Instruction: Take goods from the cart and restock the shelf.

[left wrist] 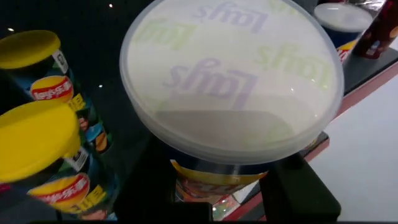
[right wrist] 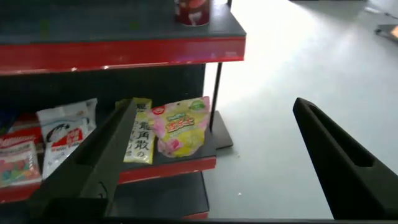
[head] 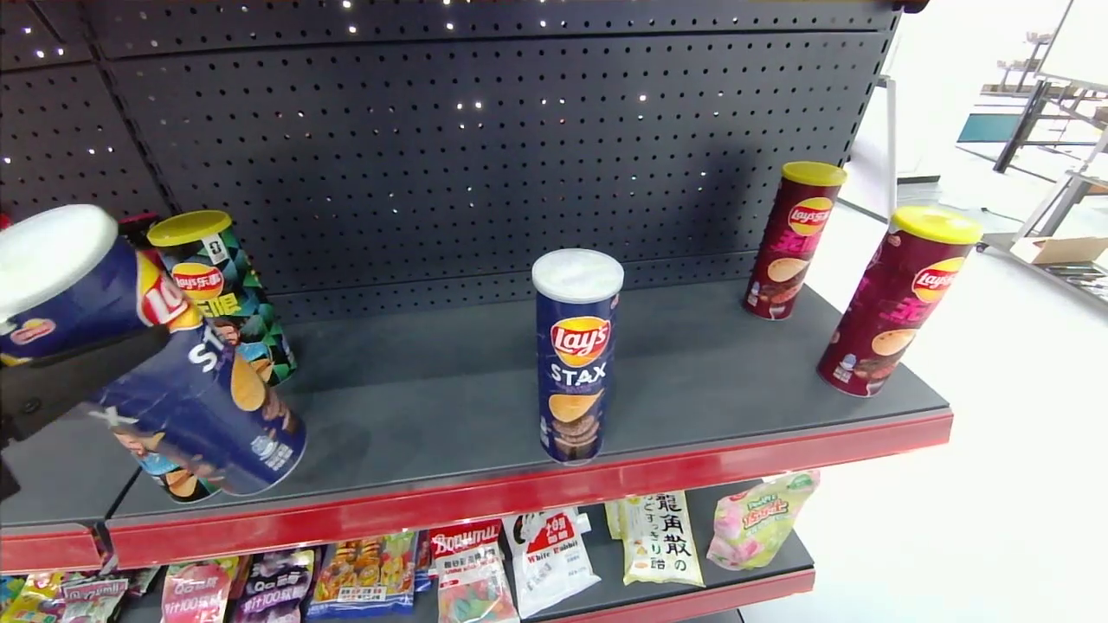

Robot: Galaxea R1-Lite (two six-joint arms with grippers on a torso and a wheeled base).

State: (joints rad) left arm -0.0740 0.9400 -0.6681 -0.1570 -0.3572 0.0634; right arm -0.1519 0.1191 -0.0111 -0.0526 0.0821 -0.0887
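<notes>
My left gripper point(head: 52, 381) is shut on a blue chips can point(head: 199, 389) with a white lid point(left wrist: 233, 81). The can is tilted, its base low over the front left of the grey shelf board point(head: 415, 407); I cannot tell if it touches. Close behind it stands a teal can with a yellow lid point(head: 221, 294), and another can point(head: 173, 480) is partly hidden under the held one. A second blue can point(head: 576, 355) stands upright mid-shelf near the front edge. My right gripper point(right wrist: 217, 168) hangs open and empty, low beside the shelf's right end.
Two maroon cans with yellow lids point(head: 792, 242) point(head: 905, 303) stand at the shelf's right end. Snack bags point(head: 658, 536) point(right wrist: 177, 124) lie on the lower shelf. A pegboard back wall point(head: 485, 147) closes the rear. Bare board lies between the cans.
</notes>
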